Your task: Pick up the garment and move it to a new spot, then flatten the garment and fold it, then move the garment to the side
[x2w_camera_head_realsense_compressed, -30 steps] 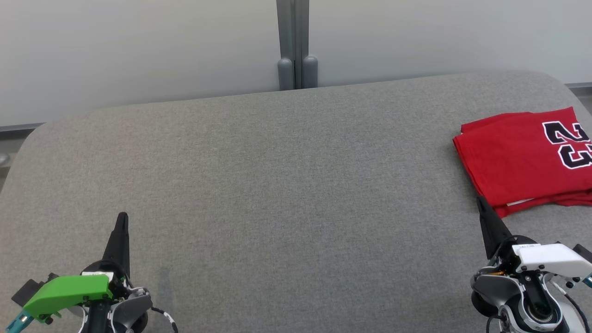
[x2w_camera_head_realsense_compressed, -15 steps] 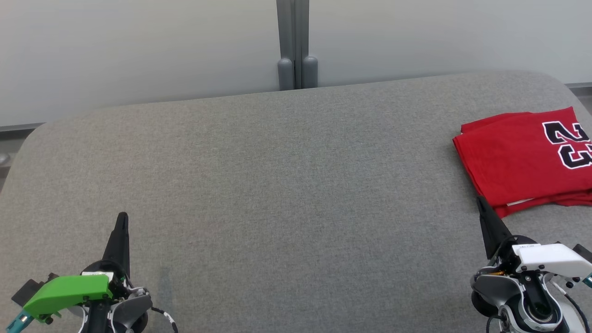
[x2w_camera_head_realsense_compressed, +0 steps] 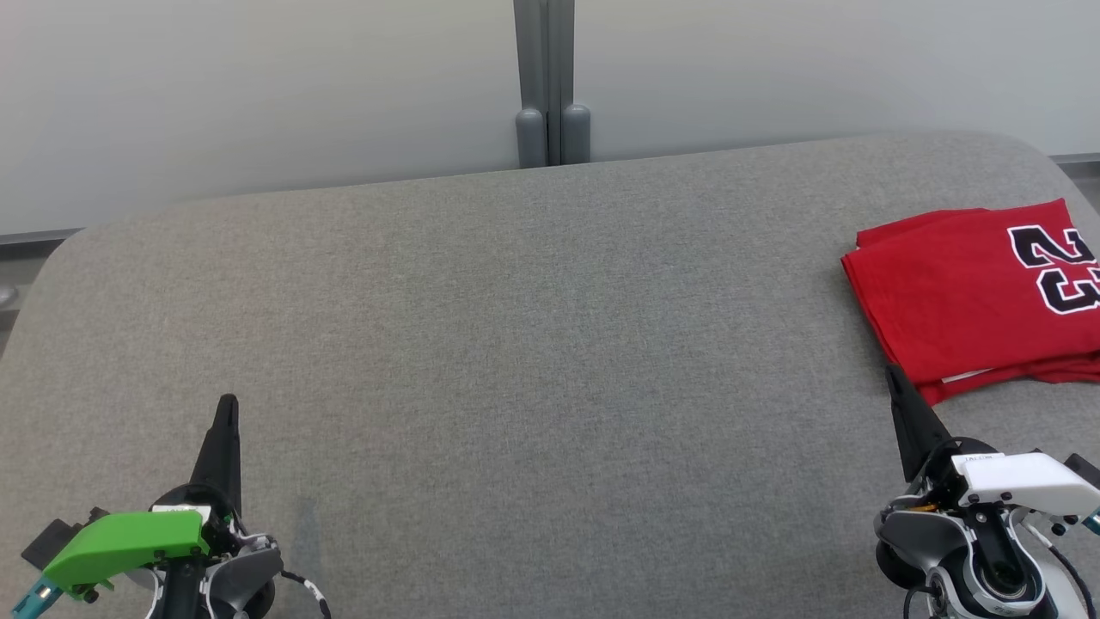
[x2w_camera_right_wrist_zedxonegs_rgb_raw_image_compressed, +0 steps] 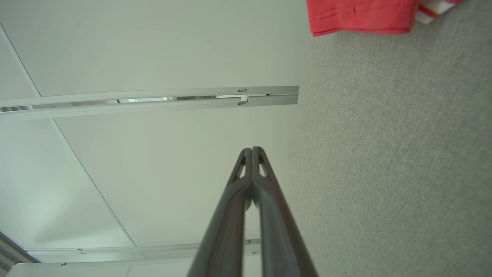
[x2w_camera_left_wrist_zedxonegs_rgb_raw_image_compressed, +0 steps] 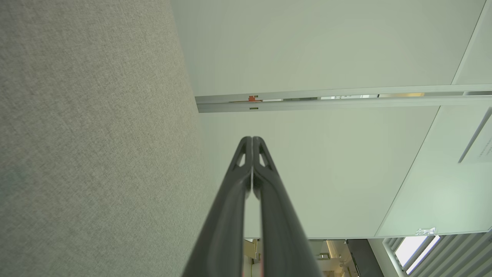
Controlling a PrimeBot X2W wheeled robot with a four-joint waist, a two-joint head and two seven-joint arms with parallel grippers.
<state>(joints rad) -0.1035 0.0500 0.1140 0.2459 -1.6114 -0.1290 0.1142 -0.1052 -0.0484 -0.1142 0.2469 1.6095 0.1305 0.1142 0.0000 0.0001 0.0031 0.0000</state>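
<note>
The garment (x2w_camera_head_realsense_compressed: 971, 297) is a red jersey with black-and-white numerals, folded into a flat stack at the far right of the grey table (x2w_camera_head_realsense_compressed: 516, 344); its right part runs off the head view. Its red hem (x2w_camera_right_wrist_zedxonegs_rgb_raw_image_compressed: 361, 17) shows at the top of the right wrist view. My right gripper (x2w_camera_head_realsense_compressed: 894, 375) stands at the lower right, shut and empty, its tip just short of the garment's near edge. My left gripper (x2w_camera_head_realsense_compressed: 228, 404) rests at the lower left, far from the garment, shut with nothing in it. In the wrist views both pairs of fingertips (x2w_camera_left_wrist_zedxonegs_rgb_raw_image_compressed: 252, 140) (x2w_camera_right_wrist_zedxonegs_rgb_raw_image_compressed: 252, 150) press together.
A pale wall with a grey vertical post (x2w_camera_head_realsense_compressed: 550, 82) runs behind the table's far edge. The table's corners are rounded, and wide grey surface lies between the two grippers.
</note>
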